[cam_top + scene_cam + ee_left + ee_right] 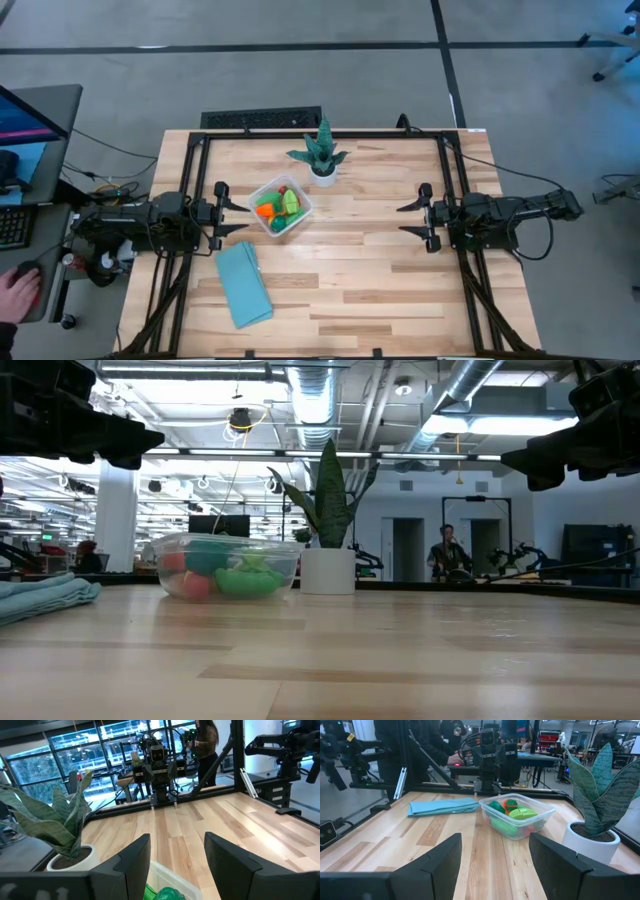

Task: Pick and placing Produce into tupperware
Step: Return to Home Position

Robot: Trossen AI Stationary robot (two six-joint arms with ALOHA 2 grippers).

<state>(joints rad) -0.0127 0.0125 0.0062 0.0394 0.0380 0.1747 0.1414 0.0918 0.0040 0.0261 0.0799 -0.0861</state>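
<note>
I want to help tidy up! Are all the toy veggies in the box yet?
Looks done: the produce sits piled in the tupperware, and no loose piece shows on the table. In hand: nothing; the left gripper and right gripper are open at the table's sides. Left: nothing visible.

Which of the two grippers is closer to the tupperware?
The left gripper: its open fingers end just beside the tupperware. The right gripper, also open, sits far off across the table, with bare wood between.
</note>
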